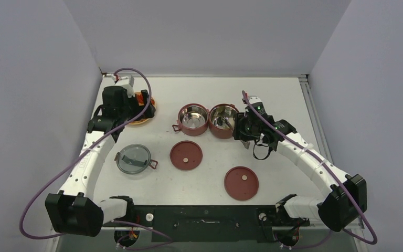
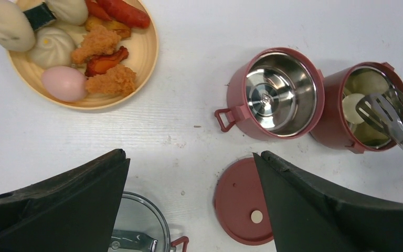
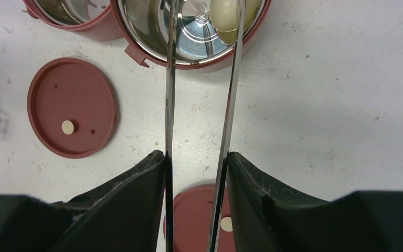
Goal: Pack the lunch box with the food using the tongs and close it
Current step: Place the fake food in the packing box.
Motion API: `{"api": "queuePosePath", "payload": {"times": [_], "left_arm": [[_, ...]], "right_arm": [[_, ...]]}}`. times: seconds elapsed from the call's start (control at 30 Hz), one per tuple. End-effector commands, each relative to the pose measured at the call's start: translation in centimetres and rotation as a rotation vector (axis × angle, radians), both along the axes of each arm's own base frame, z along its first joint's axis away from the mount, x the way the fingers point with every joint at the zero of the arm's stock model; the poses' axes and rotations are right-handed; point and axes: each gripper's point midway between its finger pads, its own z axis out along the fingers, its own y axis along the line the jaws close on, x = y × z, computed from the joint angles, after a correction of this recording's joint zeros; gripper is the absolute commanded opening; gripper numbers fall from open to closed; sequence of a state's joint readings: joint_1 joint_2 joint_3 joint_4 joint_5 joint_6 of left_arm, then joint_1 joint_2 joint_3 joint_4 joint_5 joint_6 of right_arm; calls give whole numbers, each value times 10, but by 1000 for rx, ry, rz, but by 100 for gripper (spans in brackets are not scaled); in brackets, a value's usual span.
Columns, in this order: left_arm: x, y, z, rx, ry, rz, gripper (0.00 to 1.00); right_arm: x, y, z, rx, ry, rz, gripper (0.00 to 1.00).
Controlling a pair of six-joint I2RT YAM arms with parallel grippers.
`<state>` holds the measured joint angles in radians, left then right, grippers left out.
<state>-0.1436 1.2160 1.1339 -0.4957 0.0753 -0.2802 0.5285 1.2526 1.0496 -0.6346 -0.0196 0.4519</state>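
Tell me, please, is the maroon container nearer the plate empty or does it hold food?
Empty. The container shows only its bare shiny steel bottom. The one whitish piece lies in the neighbouring container, beside the tongs.

shiny metal tongs (image 2: 391,122), mirror-steel lunch box (image 2: 294,110), matt scuffed table (image 2: 189,79)

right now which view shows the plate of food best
Left wrist: the plate and its food show largely whole from above. In top external the left arm covers most of it, only an orange edge shows. Right wrist misses it.
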Motion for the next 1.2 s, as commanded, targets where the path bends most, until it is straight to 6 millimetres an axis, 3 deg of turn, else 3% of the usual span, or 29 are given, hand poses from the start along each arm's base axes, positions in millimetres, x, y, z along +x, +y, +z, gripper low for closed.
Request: {"api": "queuePosePath", "payload": {"times": [0.0, 0.3, 0.43, 0.57, 0.83, 0.97, 1.17], "left_arm": [[9, 22, 25, -31, -101, 72, 96], [12, 66, 25, -33, -107, 202, 96], [16, 93, 19, -96, -82, 271, 96], [13, 108, 17, -76, -82, 322, 96], [16, 100, 10, -109, -75, 289, 96], [17, 98, 6, -120, -66, 283, 96], [19, 95, 2, -142, -64, 277, 96]], "right_arm": [[12, 2, 46, 52, -127, 7, 43], [10, 22, 91, 90, -248, 123, 43], [6, 58, 108, 124, -319, 223, 43], [2, 107, 115, 152, -364, 335, 43], [13, 194, 104, 173, -421, 504, 43], [13, 234, 87, 159, -412, 632, 43], [15, 271, 55, 153, -381, 775, 43]]}}
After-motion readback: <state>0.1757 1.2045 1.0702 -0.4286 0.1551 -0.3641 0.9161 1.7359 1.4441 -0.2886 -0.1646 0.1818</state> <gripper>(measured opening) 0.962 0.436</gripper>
